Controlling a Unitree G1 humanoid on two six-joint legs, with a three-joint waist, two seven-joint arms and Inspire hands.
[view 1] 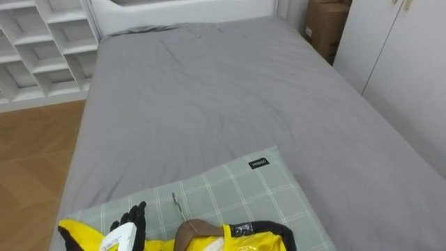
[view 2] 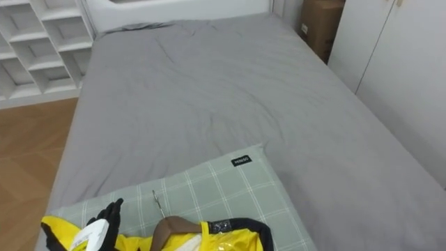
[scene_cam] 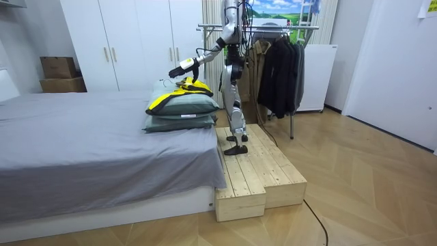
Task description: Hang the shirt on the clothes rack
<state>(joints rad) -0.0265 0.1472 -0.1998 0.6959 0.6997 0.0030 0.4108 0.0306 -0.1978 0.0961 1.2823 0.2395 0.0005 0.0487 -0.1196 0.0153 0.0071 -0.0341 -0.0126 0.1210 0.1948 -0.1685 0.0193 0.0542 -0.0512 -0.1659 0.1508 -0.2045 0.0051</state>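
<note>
Jacket (view 1: 240, 242) may slip off its hanger (view 1: 195, 229) if the left robot hand (view 1: 129, 222), fingers spread, grabs cloth alone.

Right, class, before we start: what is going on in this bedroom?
A humanoid robot stands on a low wooden platform at the end of a grey bed. Its left hand, fingers open, is over a yellow garment with dark trim. The garment lies with a brown wooden hanger on a green checked pillow. Nothing is gripped yet. A metal clothes rack with dark coats stands behind the robot.
</note>
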